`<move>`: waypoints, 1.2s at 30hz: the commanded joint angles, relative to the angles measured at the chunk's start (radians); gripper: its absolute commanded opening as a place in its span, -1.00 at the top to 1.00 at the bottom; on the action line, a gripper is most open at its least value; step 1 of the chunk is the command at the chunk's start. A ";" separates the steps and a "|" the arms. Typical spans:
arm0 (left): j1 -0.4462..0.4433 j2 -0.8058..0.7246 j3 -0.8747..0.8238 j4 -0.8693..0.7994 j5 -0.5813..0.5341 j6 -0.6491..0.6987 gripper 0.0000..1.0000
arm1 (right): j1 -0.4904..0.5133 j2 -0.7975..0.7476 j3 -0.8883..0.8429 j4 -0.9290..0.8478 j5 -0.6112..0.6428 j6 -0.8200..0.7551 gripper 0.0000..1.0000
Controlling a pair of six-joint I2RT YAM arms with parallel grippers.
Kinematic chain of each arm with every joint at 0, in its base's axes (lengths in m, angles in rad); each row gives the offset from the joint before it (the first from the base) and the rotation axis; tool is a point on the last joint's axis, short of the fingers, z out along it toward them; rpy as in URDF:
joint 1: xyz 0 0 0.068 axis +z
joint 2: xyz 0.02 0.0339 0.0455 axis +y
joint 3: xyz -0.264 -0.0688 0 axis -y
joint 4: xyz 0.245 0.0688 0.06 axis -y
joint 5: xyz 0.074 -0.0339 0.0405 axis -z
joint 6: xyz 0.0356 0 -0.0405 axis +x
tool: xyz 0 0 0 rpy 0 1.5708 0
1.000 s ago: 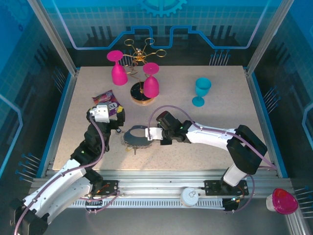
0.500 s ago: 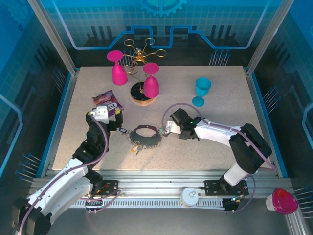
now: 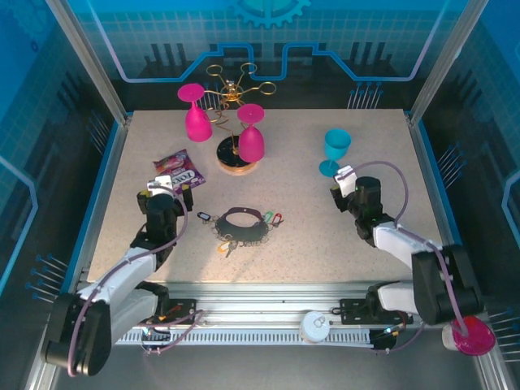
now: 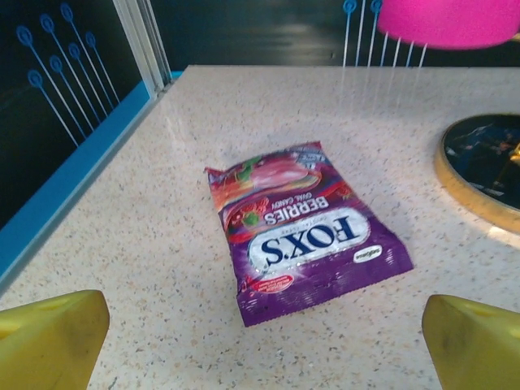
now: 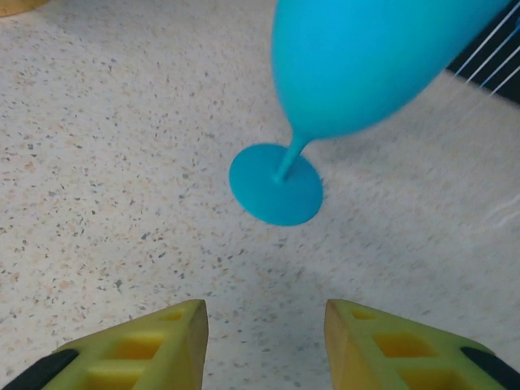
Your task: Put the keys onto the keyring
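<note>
The keyring (image 3: 244,226), a dark wire loop, lies flat on the table at front centre. The keys hang around it: tagged ones at its right (image 3: 273,218) and left (image 3: 203,216), and a cluster at its front (image 3: 227,244). My left gripper (image 3: 168,192) sits left of the ring and apart from it, open, with its yellow fingertips (image 4: 50,340) wide and nothing between them. My right gripper (image 3: 341,184) is well to the ring's right, facing the teal glass. It is open, fingertips (image 5: 140,348) apart over bare table.
A purple candy packet (image 4: 305,231) lies just ahead of the left gripper. A teal glass (image 5: 357,65) stands right before the right gripper, its foot (image 5: 276,184) on the table. At the back, the gold rack's round base (image 3: 236,156) stands with two pink glasses (image 3: 195,114).
My right arm let go of the ring and drew back right toward the teal glass, its jaws opening. The ring now lies flat. The left arm pulled back slightly.
</note>
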 commanded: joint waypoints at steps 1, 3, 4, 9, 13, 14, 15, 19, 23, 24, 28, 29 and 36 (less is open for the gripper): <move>0.044 0.083 -0.037 0.180 0.128 -0.004 -0.99 | -0.030 0.094 -0.032 0.285 -0.080 0.102 0.13; 0.053 0.155 -0.070 0.316 0.176 0.005 -0.99 | -0.051 0.121 -0.075 0.387 -0.046 0.145 0.12; 0.054 0.189 -0.080 0.379 0.190 0.008 -0.99 | -0.082 0.129 -0.109 0.452 -0.100 0.162 0.11; 0.062 0.417 -0.069 0.682 0.287 0.055 -0.99 | -0.158 0.189 -0.154 0.578 -0.239 0.202 0.06; 0.057 0.602 -0.049 0.840 0.326 0.102 -0.99 | -0.162 0.211 -0.098 0.509 -0.250 0.206 0.00; 0.065 0.561 -0.040 0.746 0.316 0.066 -0.99 | -0.163 0.217 -0.083 0.492 -0.241 0.216 0.00; 0.076 0.550 -0.016 0.690 0.306 0.048 -0.99 | -0.163 0.211 -0.069 0.454 -0.232 0.216 -0.01; 0.090 0.563 0.048 0.593 0.253 0.017 -0.99 | -0.164 0.217 -0.072 0.470 -0.225 0.220 -0.06; 0.091 0.562 0.047 0.592 0.255 0.015 -0.99 | -0.164 0.215 -0.071 0.464 -0.222 0.220 -0.10; 0.091 0.563 0.049 0.588 0.256 0.015 -0.99 | -0.162 0.215 -0.070 0.463 -0.220 0.220 -0.10; 0.134 0.558 0.078 0.523 0.337 -0.013 -0.99 | -0.159 0.215 -0.067 0.459 -0.214 0.219 -0.13; 0.137 0.556 0.082 0.515 0.345 -0.017 -0.99 | -0.157 0.215 -0.066 0.456 -0.209 0.219 -0.16; 0.144 0.556 0.073 0.527 0.360 -0.017 -0.99 | -0.150 0.215 -0.066 0.454 -0.186 0.214 -0.99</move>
